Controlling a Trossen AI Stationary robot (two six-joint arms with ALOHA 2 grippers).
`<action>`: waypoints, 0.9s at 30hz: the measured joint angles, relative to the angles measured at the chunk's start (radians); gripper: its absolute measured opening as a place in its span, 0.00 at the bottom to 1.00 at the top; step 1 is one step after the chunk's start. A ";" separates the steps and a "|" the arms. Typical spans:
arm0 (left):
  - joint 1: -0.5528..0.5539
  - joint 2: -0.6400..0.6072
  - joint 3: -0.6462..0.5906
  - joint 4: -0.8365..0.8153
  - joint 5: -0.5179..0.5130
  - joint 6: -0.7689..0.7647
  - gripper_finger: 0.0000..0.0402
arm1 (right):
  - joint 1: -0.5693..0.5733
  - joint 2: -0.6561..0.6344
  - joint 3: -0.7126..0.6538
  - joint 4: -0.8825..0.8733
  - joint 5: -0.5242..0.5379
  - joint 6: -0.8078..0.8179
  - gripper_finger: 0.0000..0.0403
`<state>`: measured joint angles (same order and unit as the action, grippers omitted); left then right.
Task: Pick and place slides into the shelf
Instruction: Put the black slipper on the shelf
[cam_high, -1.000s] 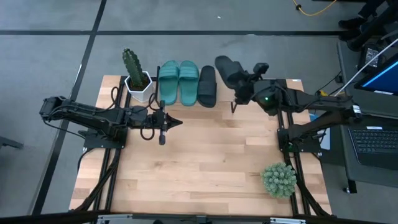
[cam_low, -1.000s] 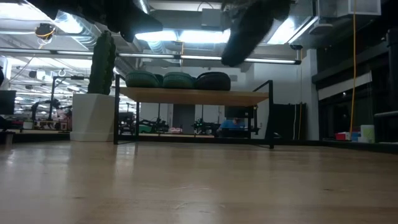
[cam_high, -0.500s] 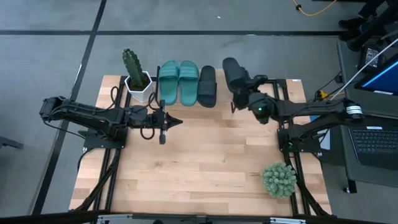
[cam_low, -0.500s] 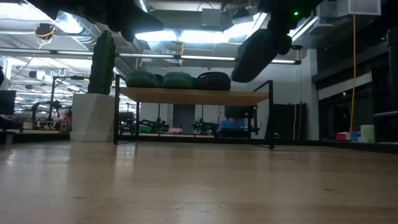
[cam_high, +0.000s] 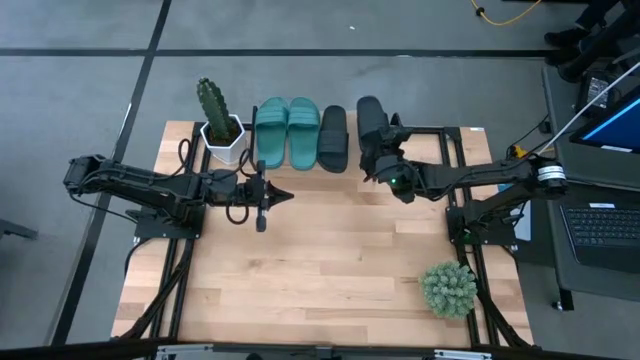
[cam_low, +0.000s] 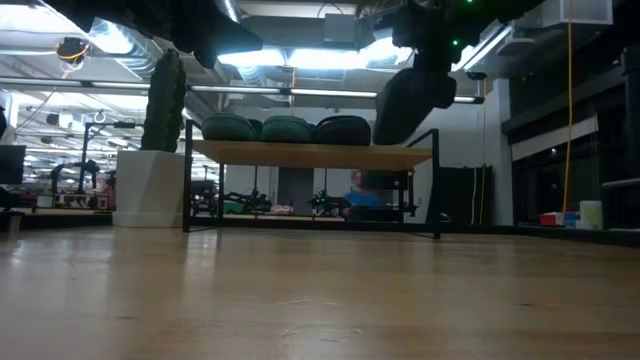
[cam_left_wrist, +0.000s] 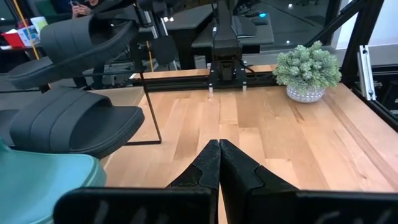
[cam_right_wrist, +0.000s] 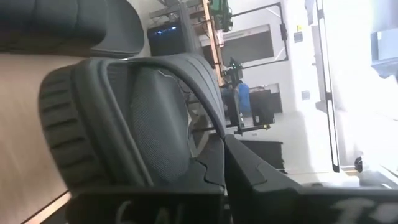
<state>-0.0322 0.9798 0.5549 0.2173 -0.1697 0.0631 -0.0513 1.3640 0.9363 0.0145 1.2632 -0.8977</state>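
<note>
From above I see my right gripper (cam_high: 378, 160) clamped on a black sandal (cam_high: 370, 122), holding it over the shelf (cam_low: 310, 155), just beside the other black sandal (cam_high: 333, 138) already lying there. Two green sandals (cam_high: 287, 131) sit side by side on the same shelf, next to a potted cactus (cam_high: 216, 118). My left gripper (cam_high: 262, 197) hangs over the wooden table (cam_high: 320, 260) in front of the shelf, its fingers pressed together and holding nothing. A small round plant (cam_high: 449, 289) stands near the table's right edge.
</note>
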 joint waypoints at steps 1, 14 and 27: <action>0.000 0.000 0.000 0.000 0.002 0.000 0.00 | 0.000 0.000 0.000 0.002 0.000 0.003 0.00; 0.000 0.000 0.000 0.000 0.003 0.000 0.00 | 0.011 0.005 -0.014 -0.041 -0.038 0.115 0.00; -0.017 0.000 0.000 0.000 0.003 -0.002 0.00 | 0.001 0.062 -0.014 -0.057 -0.092 0.163 0.00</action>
<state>-0.0495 0.9798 0.5549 0.2173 -0.1665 0.0612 -0.0507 1.4264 0.9222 -0.0427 1.1709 -0.7351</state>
